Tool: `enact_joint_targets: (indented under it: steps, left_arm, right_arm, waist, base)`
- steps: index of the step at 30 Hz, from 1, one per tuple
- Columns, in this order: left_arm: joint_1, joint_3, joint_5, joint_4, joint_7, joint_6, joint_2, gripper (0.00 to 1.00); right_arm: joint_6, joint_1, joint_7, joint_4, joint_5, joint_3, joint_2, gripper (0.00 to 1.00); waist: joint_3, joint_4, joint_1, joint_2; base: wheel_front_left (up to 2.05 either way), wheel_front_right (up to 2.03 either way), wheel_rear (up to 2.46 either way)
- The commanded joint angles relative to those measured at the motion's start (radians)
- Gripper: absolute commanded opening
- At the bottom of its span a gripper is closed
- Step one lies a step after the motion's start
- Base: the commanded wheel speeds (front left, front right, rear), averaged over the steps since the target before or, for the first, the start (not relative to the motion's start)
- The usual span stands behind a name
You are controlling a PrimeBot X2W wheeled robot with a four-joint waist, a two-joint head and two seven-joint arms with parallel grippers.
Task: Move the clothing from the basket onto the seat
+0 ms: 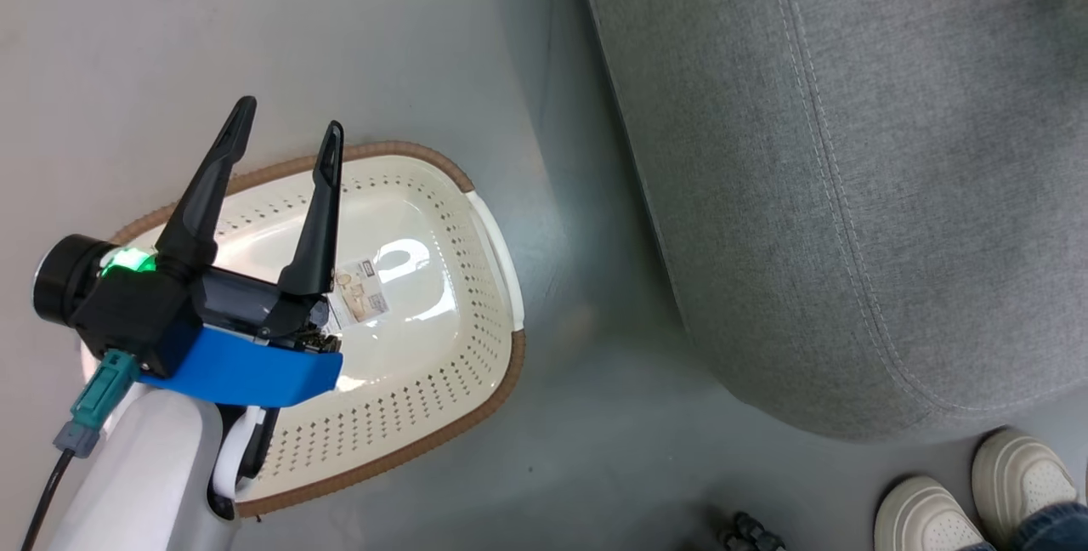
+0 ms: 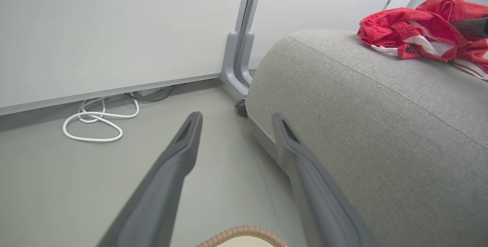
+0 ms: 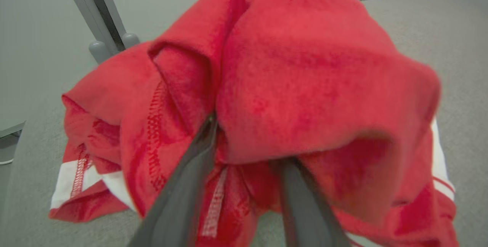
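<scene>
Floor (image 1: 170, 24), basket (image 1: 476, 296) holding label (image 1: 361, 296), clothing (image 2: 415, 29) on seat (image 2: 381, 125)

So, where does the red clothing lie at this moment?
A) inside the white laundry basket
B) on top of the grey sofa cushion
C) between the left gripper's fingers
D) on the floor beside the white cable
B: the left wrist view shows the red clothing heaped on top of the grey sofa cushion.

Basket (image 1: 476, 296) on floor (image 1: 255, 24), left of seat (image 1: 850, 194); clothing (image 2: 415, 33) on seat; left claw (image 1: 291, 113) above basket.
</scene>
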Motion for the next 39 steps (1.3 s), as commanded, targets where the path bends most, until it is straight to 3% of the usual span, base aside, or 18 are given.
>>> enact_joint_targets:
  steps: [1, 7, 15, 21, 26, 32, 39]
  left_arm:
    - [-0.015, 0.002, -0.006, 0.017, -0.013, -0.004, -0.008, 1.00]
    - [0.016, 0.000, -0.024, 0.075, -0.033, -0.010, -0.040, 1.00]
    - [0.097, 0.042, -0.062, 0.178, -0.043, -0.018, -0.135, 1.00]
    - [0.194, 0.123, -0.059, 0.230, -0.043, -0.025, -0.208, 1.00]
    - [0.276, 0.185, -0.035, 0.254, -0.043, -0.018, -0.255, 1.00]
    - [0.359, 0.248, -0.007, 0.255, -0.043, -0.011, -0.283, 1.00]
    - [0.426, 0.306, 0.012, 0.259, -0.043, -0.024, -0.296, 1.00]
  right_arm:
    - [0.000, 0.020, -0.026, 0.023, -0.024, 0.006, -0.005, 1.00]
    - [0.000, 0.080, -0.079, 0.059, -0.057, 0.068, 0.012, 1.00]
    - [0.000, 0.267, -0.144, 0.052, -0.068, 0.236, 0.054, 1.00]
    - [0.000, 0.442, -0.228, -0.038, 0.003, 0.412, 0.089, 1.00]
    - [0.000, 0.576, -0.261, -0.144, 0.044, 0.502, 0.103, 1.00]
    - [0.000, 0.726, -0.254, -0.282, 0.064, 0.510, 0.124, 1.00]
    - [0.000, 0.901, -0.198, -0.443, 0.044, 0.446, 0.163, 1.00]
  waist:
    - [-0.030, 0.000, -0.0003, 0.0000]
    - [-0.129, 0.003, -0.0003, 0.0000]
    - [-0.347, 0.032, -0.0003, 0.0000]
    - [-0.507, 0.071, -0.0003, 0.0000]
    - [-0.605, 0.121, -0.0003, 0.0000]
    - [-0.689, 0.189, -0.0003, 0.0000]
    - [-0.756, 0.261, -0.0003, 0.0000]
  base:
    - [0.00, 0.00, 0.00]
    - [0.00, 0.00, 0.00]
    - [0.00, 0.00, 0.00]
    - [0.00, 0.00, 0.00]
    - [0.00, 0.00, 0.00]
    - [0.00, 0.00, 0.00]
    - [0.00, 0.00, 0.00]
